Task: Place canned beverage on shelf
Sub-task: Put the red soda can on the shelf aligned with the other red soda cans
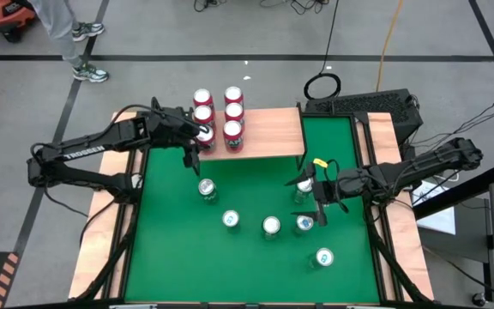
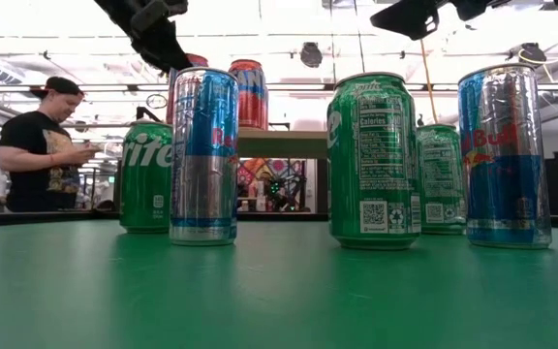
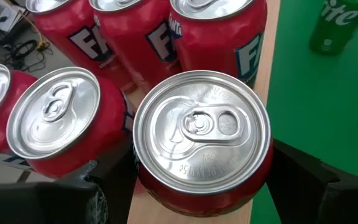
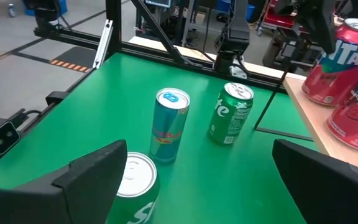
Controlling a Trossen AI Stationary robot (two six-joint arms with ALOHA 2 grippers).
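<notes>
The shelf [image 1: 268, 133], a light-wood board, stands at the green table's far edge. Several red Fanta cans [image 1: 233, 112] stand on its left half. My left gripper [image 1: 198, 137] is part open around another red can [image 3: 202, 134] at the shelf's near left corner, next to the other red cans [image 3: 55, 121]. My right gripper [image 1: 316, 196] is open and empty above the table's right half, over a green Sprite can [image 4: 132, 186]. Several Sprite and Red Bull cans [image 1: 231, 220] stand upright on the green table. My left gripper has the red can's body just below its top rim [image 3: 138, 177] between its two fingers, one on each opposite side. The fingers slant down from the table's left. The can is upright over the shelf's edge [image 3: 261, 81]; whether its base rests on the board is hidden.
Sprite cans [image 2: 374, 160] and Red Bull cans [image 2: 204, 155] stand scattered over the table's middle and near right. The shelf's right half [image 1: 281, 129] is bare wood. A person [image 2: 42, 145] stands beyond the table's left. Black equipment [image 1: 363, 105] sits behind the shelf.
</notes>
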